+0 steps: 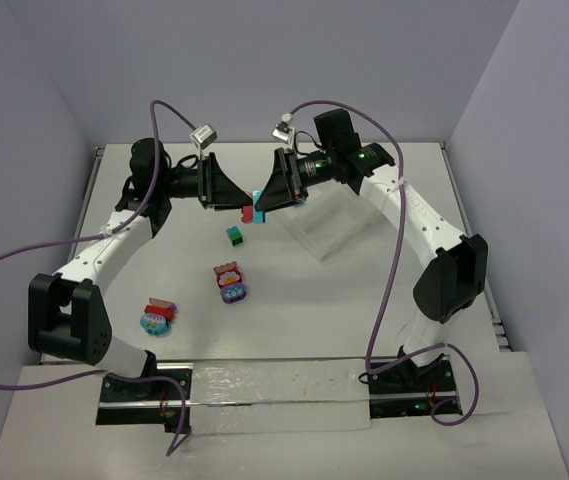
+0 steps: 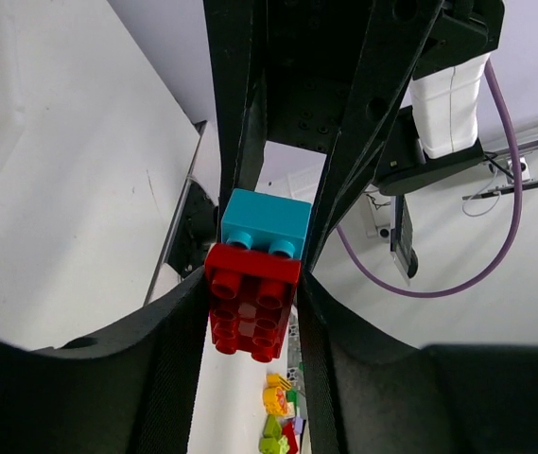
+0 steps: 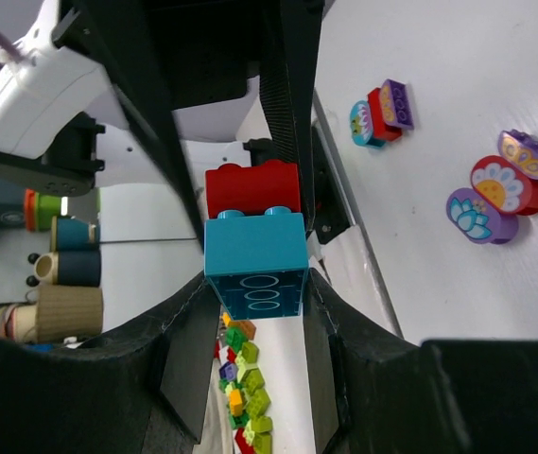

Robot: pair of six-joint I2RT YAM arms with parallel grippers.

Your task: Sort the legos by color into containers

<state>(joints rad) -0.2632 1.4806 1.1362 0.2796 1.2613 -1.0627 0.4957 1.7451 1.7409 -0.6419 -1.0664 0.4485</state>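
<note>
Your left arm bends up from its base and reaches in toward the middle. Your right arm does the same from the other side, so the two meet tip to tip. Both wrists lie about level and point at each other.

Your left gripper squeezes the red brick between its two fingers. Your right gripper is closed tight on the teal brick. The two bricks are stuck together, so each gripper holds one end of the same pair.
</note>
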